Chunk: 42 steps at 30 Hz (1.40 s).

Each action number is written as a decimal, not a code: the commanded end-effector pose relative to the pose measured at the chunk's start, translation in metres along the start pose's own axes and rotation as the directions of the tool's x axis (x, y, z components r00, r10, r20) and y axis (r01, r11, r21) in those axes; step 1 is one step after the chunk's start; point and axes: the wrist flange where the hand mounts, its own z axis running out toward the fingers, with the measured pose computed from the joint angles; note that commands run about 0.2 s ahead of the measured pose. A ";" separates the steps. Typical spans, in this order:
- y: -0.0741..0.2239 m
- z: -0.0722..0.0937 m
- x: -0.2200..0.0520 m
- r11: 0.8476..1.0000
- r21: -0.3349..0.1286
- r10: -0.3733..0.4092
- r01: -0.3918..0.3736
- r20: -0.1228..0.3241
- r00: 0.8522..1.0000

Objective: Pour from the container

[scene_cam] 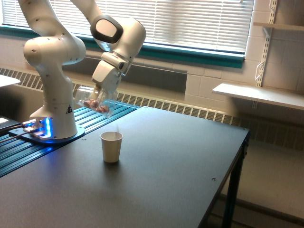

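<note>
My gripper (100, 94) is shut on the container (94, 101), a clear plastic cup with pinkish-brown pieces showing through its wall. The container is tipped far over on its side, its mouth toward the exterior view's right and slightly down. It hangs in the air above and a little to the left of a cream-white paper cup (111, 146), which stands upright on the dark table (156, 180). A clear gap separates the two cups. I see a faint blur of pieces falling just above the paper cup.
The white arm's base (52, 109) stands on a blue-lit mount at the exterior view's left, beside a ribbed dark surface (57, 147). The table's right edge (230, 175) drops to the floor. Wall shelves (259, 95) hang at the right.
</note>
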 end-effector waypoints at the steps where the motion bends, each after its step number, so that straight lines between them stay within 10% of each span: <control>1: 0.005 0.018 -0.001 1.000 -0.025 0.010 -0.009 0.056 0.998; 27: -0.012 0.030 -0.010 0.996 -0.065 -0.050 0.055 0.072 0.996; 35: -0.011 0.020 -0.004 0.999 -0.003 0.035 -0.035 -0.023 0.999; 42: -0.003 0.017 -0.002 0.997 0.072 0.037 -0.037 0.008 0.999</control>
